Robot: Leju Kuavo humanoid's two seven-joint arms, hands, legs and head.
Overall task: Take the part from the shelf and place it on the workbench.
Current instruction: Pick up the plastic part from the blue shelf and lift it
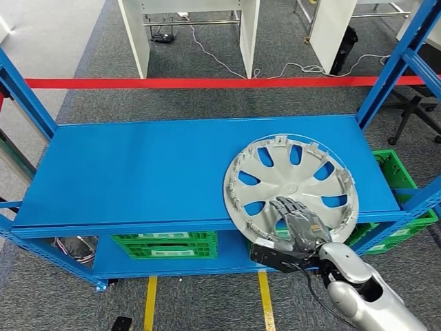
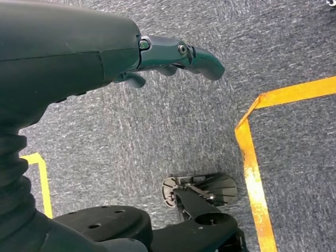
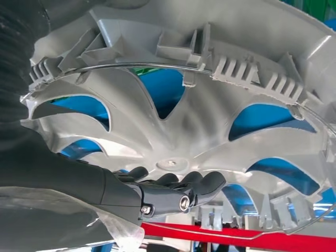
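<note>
Hubcap (image 1: 291,185) lies at the shelf's (image 1: 130,172) front right edge, overhanging it; right robot hand (image 1: 298,224) lies open over its near rim. Lift level, clearing the uprights. Left robot hand (image 2: 174,58) hangs released.

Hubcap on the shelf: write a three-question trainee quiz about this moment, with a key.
1. True or false: the silver hubcap lies wholly inside the blue shelf, with no overhang.
2. Which hand is on the hubcap? A) left hand B) right hand C) both
3. Fill in: below the shelf board sit ____ crates.

Key:
1. False: its near edge juts past the shelf's front edge.
2. B: the right hand lies over the near rim, while the left hand hangs above the carpet holding nothing.
3. Green: one green crate is under the middle, another at the right.
</note>
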